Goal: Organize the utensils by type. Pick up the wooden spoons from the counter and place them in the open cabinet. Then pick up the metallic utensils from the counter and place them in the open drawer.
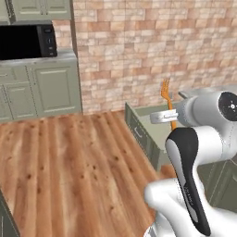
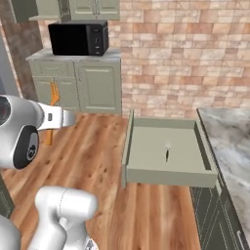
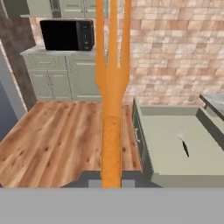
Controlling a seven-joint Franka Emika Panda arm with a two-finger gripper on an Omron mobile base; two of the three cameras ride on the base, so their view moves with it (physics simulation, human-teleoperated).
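Observation:
My gripper point(image 3: 111, 180) is shut on an orange-tan wooden spoon point(image 3: 112, 87) with a forked head, held upright in mid-air. Its prongs rise above the hand point(image 1: 165, 90) and its handle hangs below point(image 2: 49, 135). To the right of the gripper the sage-green drawer point(image 2: 168, 173) stands pulled out. A small metallic utensil point(image 2: 167, 152) with a pale head and dark handle point(image 3: 183, 143) lies inside it. The marbled counter point(image 2: 229, 141) runs along the right, above the drawer. A pale green wall cabinet point(image 2: 46, 9) sits over the microwave; I cannot tell whether it is open.
A black microwave point(image 2: 78, 38) stands on a far counter with green base cabinets point(image 2: 97, 85) beneath. A brick wall point(image 2: 185, 53) closes the back. Wooden floor point(image 2: 93, 156) stretches between the far cabinets and the drawer. The drawer's left wall point(image 1: 141, 134) juts into the floor space.

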